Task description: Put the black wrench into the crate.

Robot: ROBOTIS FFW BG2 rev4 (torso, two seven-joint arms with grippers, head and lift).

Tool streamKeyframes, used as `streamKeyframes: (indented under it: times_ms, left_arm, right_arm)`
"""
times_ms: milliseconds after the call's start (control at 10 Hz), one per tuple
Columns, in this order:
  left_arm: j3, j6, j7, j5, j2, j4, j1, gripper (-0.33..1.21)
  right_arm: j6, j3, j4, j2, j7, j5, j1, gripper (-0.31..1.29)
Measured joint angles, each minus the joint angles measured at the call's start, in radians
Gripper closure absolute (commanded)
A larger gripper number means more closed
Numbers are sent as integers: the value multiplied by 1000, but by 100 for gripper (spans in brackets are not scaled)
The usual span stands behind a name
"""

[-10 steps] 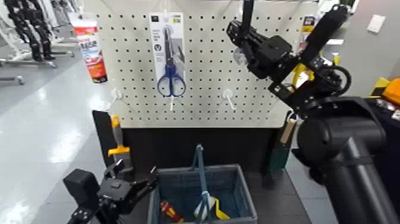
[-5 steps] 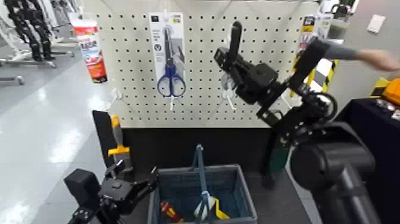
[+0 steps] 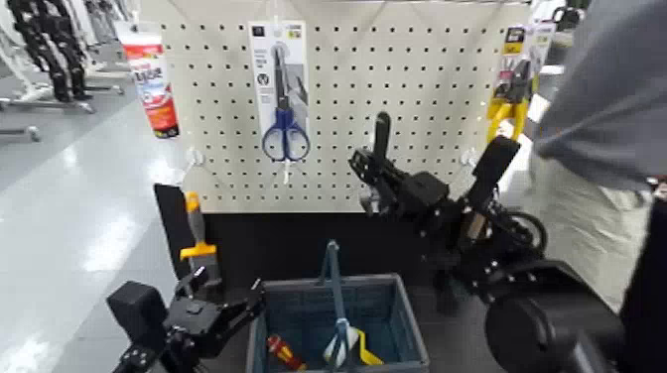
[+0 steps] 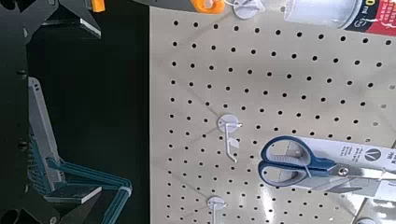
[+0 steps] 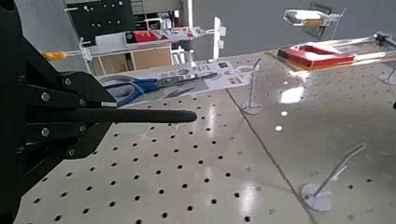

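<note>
Head view: right end effector (image 3: 367,179) clamps black wrench (image 3: 382,136); left one (image 3: 229,279) spread; hoop handle (image 3: 336,283) spans crate (image 3: 413,329).

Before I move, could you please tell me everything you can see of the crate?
The crate is an open, blue-grey rectangular basket, seemingly plastic, with slatted sides and a blue hoop handle standing up over its middle. It sits below the pegboard, its near side cut off by the view. Inside lie a red-and-yellow item and a white-and-yellow one.
</note>
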Motion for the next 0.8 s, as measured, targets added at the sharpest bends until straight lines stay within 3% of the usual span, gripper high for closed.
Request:
streamKeyframes:
  times_ms: [400,800]
  left_arm:
    - [4,5,0,0,1,-4,5,14]
    - [4,8,-2,0,2,-4,4,14]
  right_arm:
    - [70,-37,-29,-11,-22,-5,97,124]
    - [123,-47,-33,-19,-25,-2,158,124]
